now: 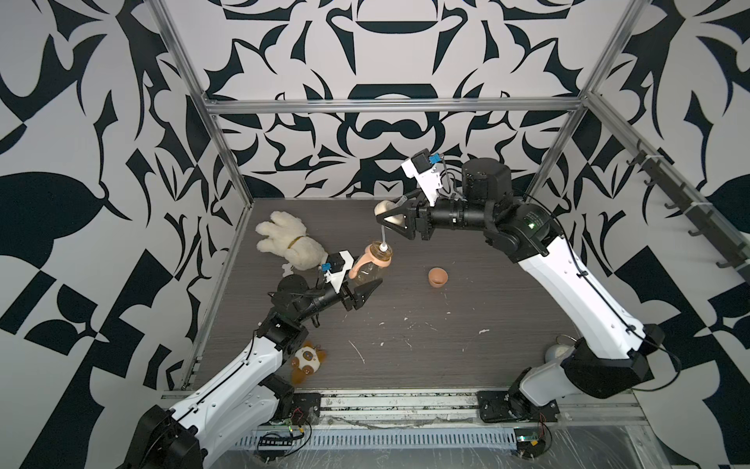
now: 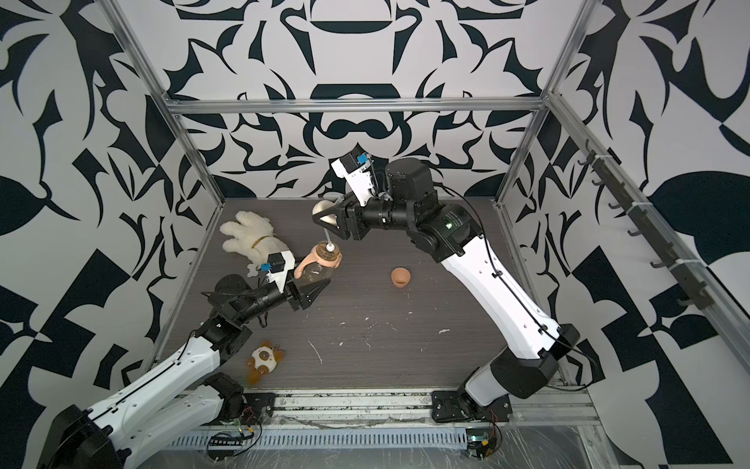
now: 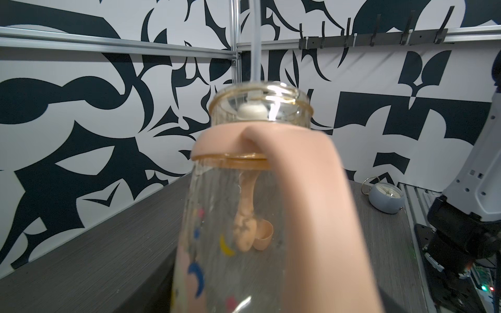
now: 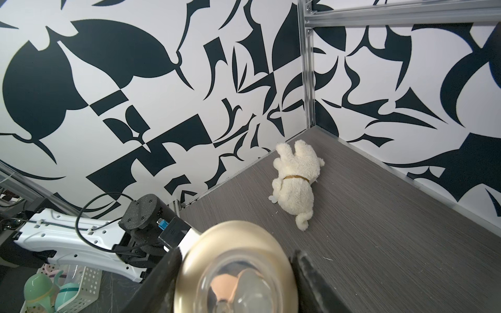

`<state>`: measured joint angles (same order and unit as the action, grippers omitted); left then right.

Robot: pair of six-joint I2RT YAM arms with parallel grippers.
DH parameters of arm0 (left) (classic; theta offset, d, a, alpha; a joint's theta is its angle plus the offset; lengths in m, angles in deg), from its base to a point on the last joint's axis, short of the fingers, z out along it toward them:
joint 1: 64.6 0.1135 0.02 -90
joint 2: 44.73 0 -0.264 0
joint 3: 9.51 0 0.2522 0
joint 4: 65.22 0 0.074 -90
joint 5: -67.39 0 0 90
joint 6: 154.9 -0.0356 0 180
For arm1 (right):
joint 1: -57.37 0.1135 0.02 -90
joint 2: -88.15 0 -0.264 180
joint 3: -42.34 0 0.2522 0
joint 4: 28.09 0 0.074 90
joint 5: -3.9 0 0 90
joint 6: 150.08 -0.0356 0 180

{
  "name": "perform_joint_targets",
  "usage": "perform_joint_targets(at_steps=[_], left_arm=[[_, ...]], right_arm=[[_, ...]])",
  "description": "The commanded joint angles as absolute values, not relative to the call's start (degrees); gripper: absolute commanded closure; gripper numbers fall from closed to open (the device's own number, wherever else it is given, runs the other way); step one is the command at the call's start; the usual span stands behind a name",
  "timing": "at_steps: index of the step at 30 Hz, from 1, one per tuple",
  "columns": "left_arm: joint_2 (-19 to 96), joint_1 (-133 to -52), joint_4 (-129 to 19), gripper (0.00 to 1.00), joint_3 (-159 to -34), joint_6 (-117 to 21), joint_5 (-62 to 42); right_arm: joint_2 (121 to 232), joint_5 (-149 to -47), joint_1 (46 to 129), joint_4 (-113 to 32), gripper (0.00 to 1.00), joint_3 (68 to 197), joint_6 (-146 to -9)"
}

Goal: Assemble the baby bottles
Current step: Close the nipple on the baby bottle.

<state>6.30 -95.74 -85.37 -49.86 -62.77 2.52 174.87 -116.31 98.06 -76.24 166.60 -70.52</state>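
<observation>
Ring (image 1: 367,260) is on the bottle (image 1: 371,275) pinched by left end effector (image 1: 369,294); right end effector (image 1: 387,217) pinches the collar (image 1: 381,208), straw (image 1: 382,237) tip in the mouth; seating it and the cap (image 1: 438,277) remain.

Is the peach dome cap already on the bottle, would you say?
No, the peach dome cap lies on the table, apart from the bottle.

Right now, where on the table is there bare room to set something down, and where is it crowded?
Bare: the middle of the table, between the cap and the front rail, only white specks; also from the cap to the right arm. Crowded: back left, where bottle, white plush and left arm cluster.
</observation>
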Motion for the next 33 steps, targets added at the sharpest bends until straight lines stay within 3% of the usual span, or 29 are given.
perform_joint_targets(at_steps=[1,17,33], left_arm=[[6.3,-95.5,-88.6,0.55,-49.0,-62.2,2.9],[4.5,-95.5,-88.9,0.55,-48.4,-62.0,3.9],[3.8,-95.5,-88.6,0.55,-48.4,-61.7,4.6]], right_arm=[[173.9,-115.9,98.5,-73.2,0.61,166.5,-70.8],[174.0,-110.9,98.5,-77.6,0.62,166.0,-68.9],[175.7,-112.5,98.6,-76.1,0.62,160.6,-70.2]])
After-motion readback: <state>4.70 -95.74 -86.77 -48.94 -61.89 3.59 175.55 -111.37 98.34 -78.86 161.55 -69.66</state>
